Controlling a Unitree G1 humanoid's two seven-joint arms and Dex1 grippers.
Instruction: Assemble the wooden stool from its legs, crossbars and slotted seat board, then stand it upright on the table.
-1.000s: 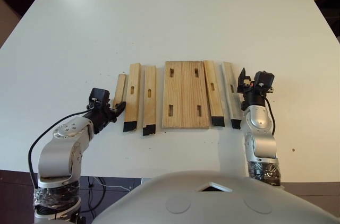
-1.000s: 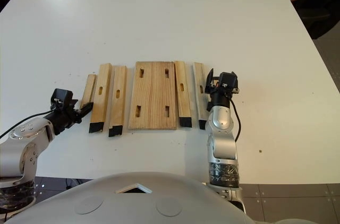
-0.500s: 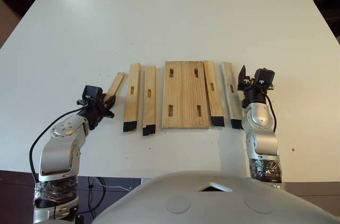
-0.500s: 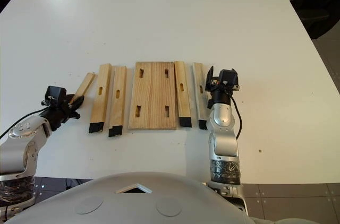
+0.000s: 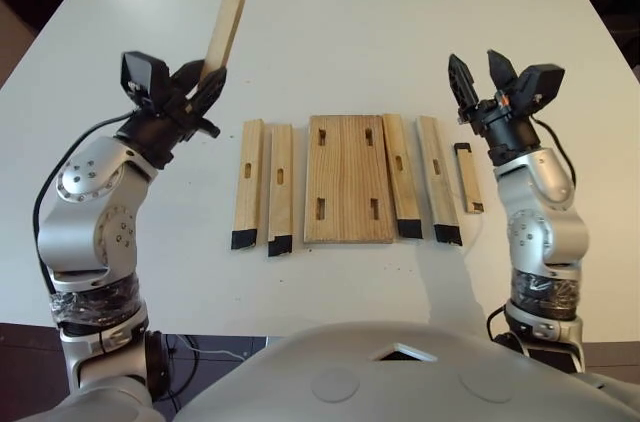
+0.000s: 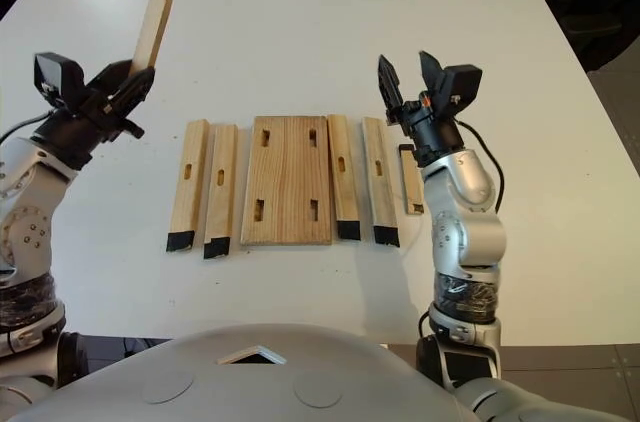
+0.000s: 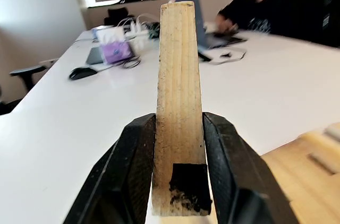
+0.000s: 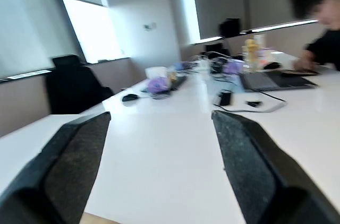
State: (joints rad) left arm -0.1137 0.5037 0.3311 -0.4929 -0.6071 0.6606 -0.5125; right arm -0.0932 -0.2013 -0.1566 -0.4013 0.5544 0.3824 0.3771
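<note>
One crossbar (image 5: 222, 30) near-vertical in L claw (image 5: 203, 85).

Scanning for print now: nothing I can read. The crossbar (image 7: 179, 75) clamped in my left tool (image 7: 179, 120) is bare grain with a black end patch, with no lettering or numbers. The seat board (image 5: 348, 177) on the bench (image 5: 330, 52) is plain wood too. A purple packet (image 7: 116, 51) in the background may carry print, but it's too blurred to make out.
</note>
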